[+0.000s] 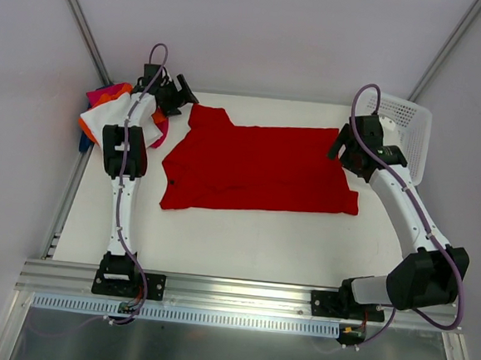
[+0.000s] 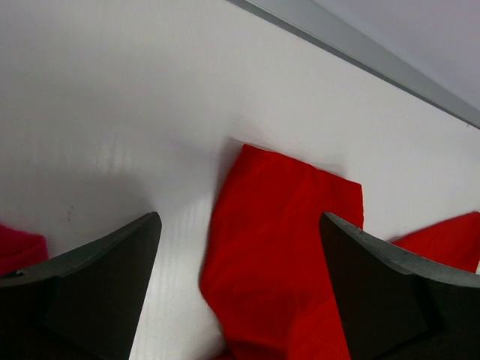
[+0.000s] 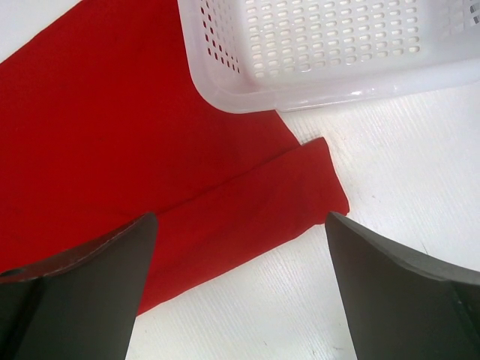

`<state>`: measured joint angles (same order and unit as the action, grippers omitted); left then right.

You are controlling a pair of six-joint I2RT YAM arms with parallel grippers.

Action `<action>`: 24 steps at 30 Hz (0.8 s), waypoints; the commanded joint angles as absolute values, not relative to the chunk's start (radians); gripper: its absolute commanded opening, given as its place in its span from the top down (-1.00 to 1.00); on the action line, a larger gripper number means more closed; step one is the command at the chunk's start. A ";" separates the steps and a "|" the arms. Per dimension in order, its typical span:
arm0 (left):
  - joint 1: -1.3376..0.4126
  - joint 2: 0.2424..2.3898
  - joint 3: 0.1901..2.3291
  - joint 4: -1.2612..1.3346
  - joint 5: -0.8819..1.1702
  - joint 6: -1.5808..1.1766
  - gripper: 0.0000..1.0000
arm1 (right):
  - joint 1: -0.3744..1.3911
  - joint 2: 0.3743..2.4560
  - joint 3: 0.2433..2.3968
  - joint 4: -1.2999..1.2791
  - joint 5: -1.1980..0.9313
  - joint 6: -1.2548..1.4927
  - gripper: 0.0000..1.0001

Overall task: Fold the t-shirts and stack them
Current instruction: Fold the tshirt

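Observation:
A large bright red t-shirt (image 1: 258, 166) lies spread across the middle of the white table (image 1: 244, 239). At the far left corner sits a pile of folded t-shirts (image 1: 113, 107) in white, orange, magenta and blue. My left gripper (image 1: 180, 94) hovers at the red shirt's far left sleeve. In the left wrist view that sleeve (image 2: 285, 247) lies between the wide-apart jaws of the open left gripper (image 2: 240, 217). My right gripper (image 1: 343, 142) is at the shirt's right edge. The right gripper (image 3: 241, 217) is open over the folded hem corner (image 3: 247, 202).
A white plastic mesh basket (image 1: 407, 126) stands at the far right, and its corner (image 3: 322, 52) overlaps the red cloth in the right wrist view. A metal rail (image 2: 360, 52) runs along the table's far edge. A bit of magenta cloth (image 2: 19, 247) shows beside the left finger.

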<state>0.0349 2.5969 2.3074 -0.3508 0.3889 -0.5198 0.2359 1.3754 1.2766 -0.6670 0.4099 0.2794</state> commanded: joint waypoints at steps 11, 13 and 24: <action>0.011 2.652 2.307 -0.314 0.509 -0.600 -0.47 | 0.242 1.388 1.267 -0.680 0.426 0.275 -0.99; 0.008 2.661 2.315 -0.308 0.512 -0.606 -0.37 | 0.242 1.387 1.261 -0.678 0.425 0.275 -0.99; -0.021 2.694 2.344 -0.282 0.512 -0.618 0.30 | 0.244 1.393 1.241 -0.672 0.426 0.267 -0.99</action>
<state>0.0074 2.6648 2.3241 -0.2588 0.5175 -0.6250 0.2367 1.3888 1.2449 -0.6701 0.4118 0.2783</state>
